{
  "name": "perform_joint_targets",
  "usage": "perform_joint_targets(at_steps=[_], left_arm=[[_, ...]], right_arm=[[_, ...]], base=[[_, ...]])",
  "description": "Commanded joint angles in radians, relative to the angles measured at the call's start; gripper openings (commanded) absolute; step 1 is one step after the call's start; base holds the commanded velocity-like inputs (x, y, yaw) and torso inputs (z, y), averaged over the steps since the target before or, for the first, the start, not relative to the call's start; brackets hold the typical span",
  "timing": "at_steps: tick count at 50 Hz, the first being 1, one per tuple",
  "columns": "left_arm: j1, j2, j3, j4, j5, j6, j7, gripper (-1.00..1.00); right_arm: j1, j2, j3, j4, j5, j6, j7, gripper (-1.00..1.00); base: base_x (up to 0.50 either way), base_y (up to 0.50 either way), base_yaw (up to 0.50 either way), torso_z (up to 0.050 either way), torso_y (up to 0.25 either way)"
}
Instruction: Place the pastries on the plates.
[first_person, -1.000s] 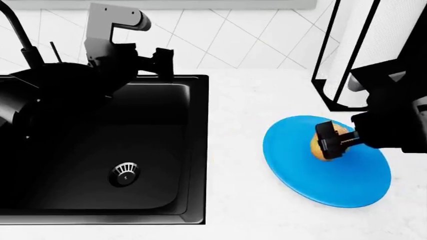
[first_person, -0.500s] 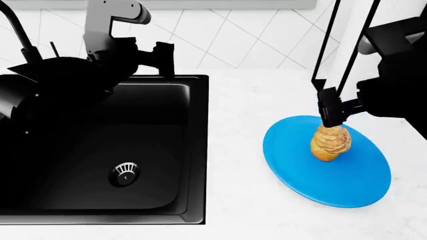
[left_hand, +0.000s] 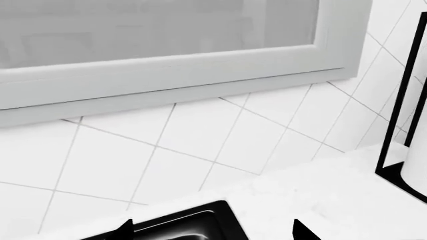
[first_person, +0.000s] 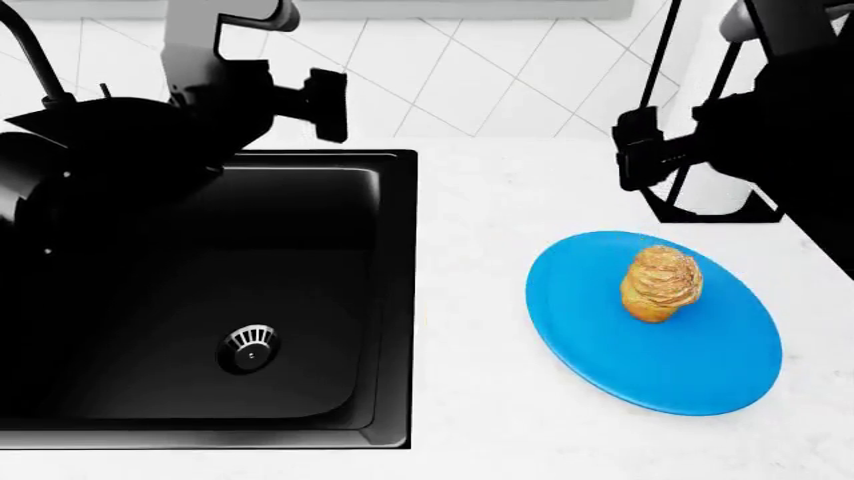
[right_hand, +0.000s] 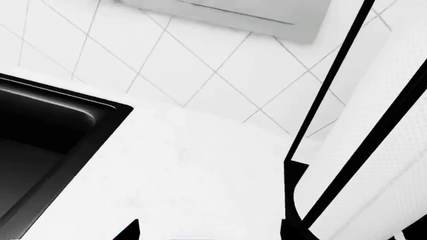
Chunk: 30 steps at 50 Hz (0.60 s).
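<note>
Left hand (first_person: 324, 105), black, hangs spread and empty above the back rim of the black rectangular sink (first_person: 307, 300). Right hand (first_person: 638, 150), likewise parted and empty, hovers beside the black wire paper-towel stand (first_person: 707, 205). On the white speckled table (first_person: 474, 220), the tall flaky golden-brown pastry (first_person: 661, 284) sits upright on the solid bright blue plate (first_person: 601, 330), well clear of both hands.

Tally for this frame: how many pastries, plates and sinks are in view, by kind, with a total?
Pastries: 1, the flaky pastry
Plates: 1, the blue plate, under the pastry
Sinks: 1, the black sink
Total: 3
</note>
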<state>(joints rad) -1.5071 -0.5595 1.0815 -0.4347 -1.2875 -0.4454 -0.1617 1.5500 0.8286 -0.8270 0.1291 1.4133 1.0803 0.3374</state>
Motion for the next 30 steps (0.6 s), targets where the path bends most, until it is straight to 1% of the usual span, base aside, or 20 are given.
perform_joint_targets(at_steps=[1,4,9,21,30], left_arm=[[-0.024,0.014,0.001,-0.028,0.005,-0.013,0.011,1.0],[-0.037,0.018,0.006,-0.043,0.014,-0.015,0.031,1.0],[-0.067,0.051,0.008,-0.101,0.028,-0.01,0.064,1.0],[-0.14,0.078,0.014,-0.156,0.056,-0.016,0.117,1.0],[-0.199,0.111,0.028,-0.225,0.092,-0.012,0.174,1.0]], right_arm=[[-0.034,-0.005,0.007,-0.036,-0.078,-0.117,-0.049,1.0],[-0.02,-0.01,0.005,-0.033,-0.101,-0.128,-0.058,1.0],[0.002,-0.018,0.014,-0.034,-0.127,-0.158,-0.066,1.0],[0.078,-0.061,0.003,0.023,-0.212,-0.204,-0.133,1.0],[0.067,-0.049,0.004,0.002,-0.224,-0.228,-0.148,1.0]], base=[[0.0,0.0,0.0,0.0,0.0],[0.0,0.0,0.0,0.0,0.0],[0.0,0.0,0.0,0.0,0.0],[0.0,0.0,0.0,0.0,0.0],[0.0,0.0,0.0,0.0,0.0]])
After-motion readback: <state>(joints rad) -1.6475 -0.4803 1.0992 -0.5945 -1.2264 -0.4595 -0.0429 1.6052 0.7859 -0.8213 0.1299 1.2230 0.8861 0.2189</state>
